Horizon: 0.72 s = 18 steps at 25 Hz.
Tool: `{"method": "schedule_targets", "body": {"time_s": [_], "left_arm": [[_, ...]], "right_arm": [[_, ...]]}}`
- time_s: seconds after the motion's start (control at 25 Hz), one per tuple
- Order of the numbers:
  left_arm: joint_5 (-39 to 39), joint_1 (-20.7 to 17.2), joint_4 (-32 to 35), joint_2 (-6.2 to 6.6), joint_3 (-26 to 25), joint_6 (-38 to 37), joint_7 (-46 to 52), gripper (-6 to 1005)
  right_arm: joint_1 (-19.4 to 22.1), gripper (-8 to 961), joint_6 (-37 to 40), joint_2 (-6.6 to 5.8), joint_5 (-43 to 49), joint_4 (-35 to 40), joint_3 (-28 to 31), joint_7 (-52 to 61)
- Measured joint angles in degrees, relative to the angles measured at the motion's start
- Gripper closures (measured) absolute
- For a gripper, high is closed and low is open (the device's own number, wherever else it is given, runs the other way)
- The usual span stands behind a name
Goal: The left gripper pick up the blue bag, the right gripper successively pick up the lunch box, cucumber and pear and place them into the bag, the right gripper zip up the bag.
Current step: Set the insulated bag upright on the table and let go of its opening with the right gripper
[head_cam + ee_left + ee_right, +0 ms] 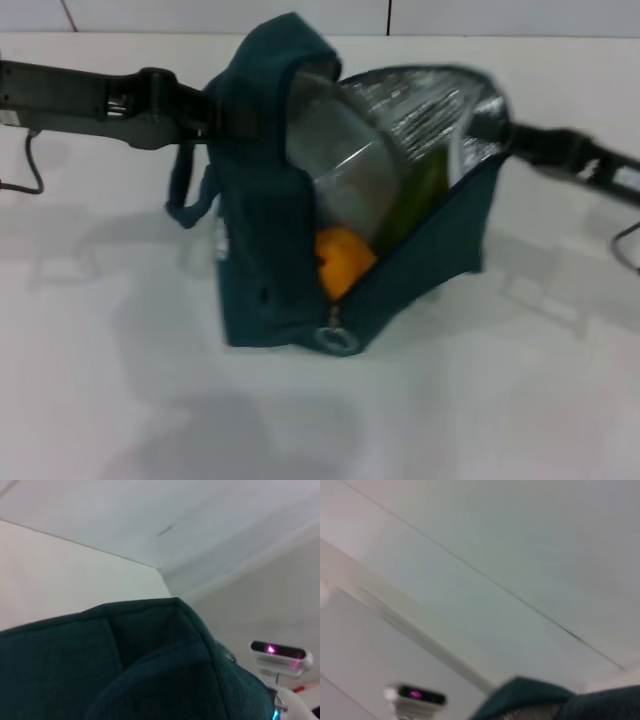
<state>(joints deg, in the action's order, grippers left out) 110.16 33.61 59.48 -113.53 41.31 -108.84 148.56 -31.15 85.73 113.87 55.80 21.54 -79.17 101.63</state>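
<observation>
White tabletop [120,400] spreads all round me, bare at the near edge, with a pale wall behind.

Nearest me, low on the front of the bag [260,280], hangs the zipper's ring pull [337,340]. It sits at the bottom of the opening, so the zip is not yet run. Just above it the pear shows orange [342,260] in the gap. Over that leans the lunch box [345,160], clear and tilted, and beside it the cucumber [420,195] stands on end against the foil lining [420,100]. All three are inside. The loading looks done to me; only the zipping remains.

The bag stands on the table, gaping toward my right side. My left gripper [225,115] reaches in level from the left and meets the bag's top edge at the handle side. The fabric hides the fingertips, but from the way the top is held up I judge it is clamped on the cloth. The lower part of my left wrist view is filled by that dark fabric.

Farther round, my right gripper [500,130] is at the far rim of the opening, just beside the foil. It is blurred, but its fingers are closed. To zip, it must come down to the ring pull.
</observation>
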Motion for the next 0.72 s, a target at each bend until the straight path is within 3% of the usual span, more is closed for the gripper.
{"method": "schedule_targets", "body": {"time_s": [0.04, 0.2, 0.32, 0.52, 0.72], "left_arm": [[-0.54, 0.27, -0.66, 0.07, 0.0, -0.29, 0.11, 950], [-1.19, 2.13, -5.44, 0.28, 0.08, -0.3, -0.83, 949], [-0.04, 2.79, -8.12, -0.56, 0.09, 1.02, -2.93, 949], [2.57, 3.07, -10.0, -2.29, 0.29, 4.73, -5.71, 949], [3.22, 2.65, -10.04, -3.23, 0.75, 6.18, -6.98, 949]], "right_arm": [[1.73, 945, 3.52, -1.11, 0.02, 2.39, 2.94, 0.22], [3.32, 944, 7.18, -2.5, 0.05, 4.67, 6.23, 1.01], [3.46, 937, 7.88, -3.54, 0.12, 4.9, 6.88, 1.8], [2.9, 905, 7.18, -3.98, 2.11, 4.57, 6.74, 1.89], [2.18, 872, 5.86, -3.39, 4.85, 4.4, 6.72, 1.9]]}}
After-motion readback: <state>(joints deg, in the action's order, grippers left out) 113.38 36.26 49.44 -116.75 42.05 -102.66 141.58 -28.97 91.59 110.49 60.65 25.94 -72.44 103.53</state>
